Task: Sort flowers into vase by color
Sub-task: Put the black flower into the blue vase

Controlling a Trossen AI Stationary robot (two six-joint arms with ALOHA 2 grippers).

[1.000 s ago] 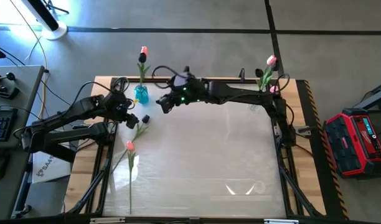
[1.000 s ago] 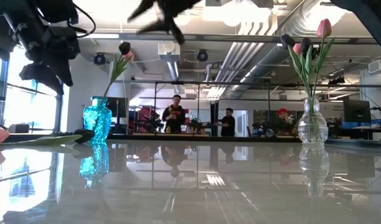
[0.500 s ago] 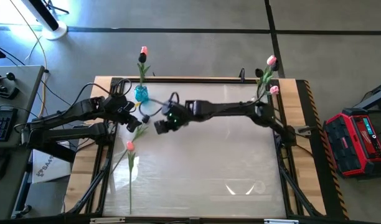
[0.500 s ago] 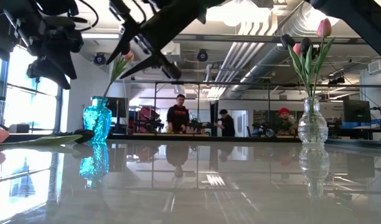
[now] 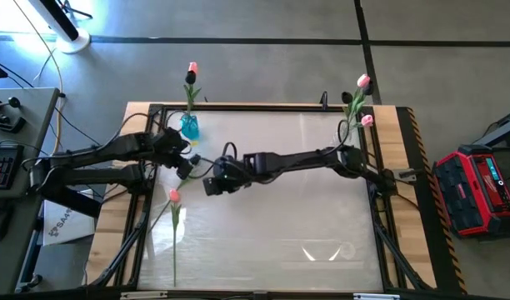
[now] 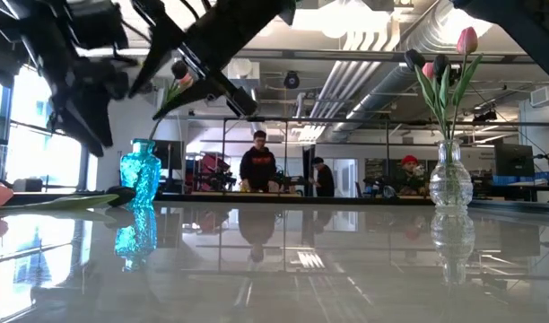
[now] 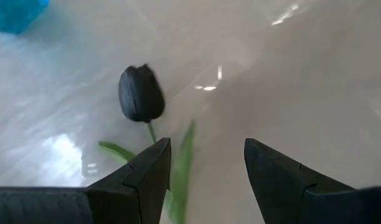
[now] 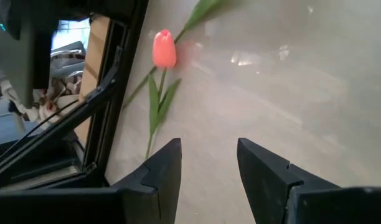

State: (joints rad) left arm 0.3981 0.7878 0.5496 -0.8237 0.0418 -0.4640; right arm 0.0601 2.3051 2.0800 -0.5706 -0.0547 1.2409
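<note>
A near-black tulip [image 7: 141,93] lies on the glossy table. Its green stem and a leaf [image 7: 181,167] run back between the fingers of my open left gripper [image 7: 206,149], which hangs just above it near the blue vase [image 5: 189,127]. Whether the fingers touch the stem, I cannot tell. A pink tulip [image 8: 164,48] lies flat at the table's left side [image 5: 173,196]. My right gripper [image 8: 208,149] is open and empty, above the table a little right of it [image 5: 212,185]. The blue vase holds two flowers; the clear vase [image 5: 355,125] holds pink and near-black ones.
The blue vase [image 6: 140,172] stands at the far left and the clear vase [image 6: 449,175] at the far right. The two arms are close together over the table's left half. The table frame's dark rail [image 8: 109,93] runs beside the pink tulip. People stand in the room behind.
My right gripper has swung from the far edge beside the blue vase toward the near left, sinking and rolling its wrist, and now faces the lying pink tulip. My left gripper has sunk a little over the dark tulip. No flower has moved.
</note>
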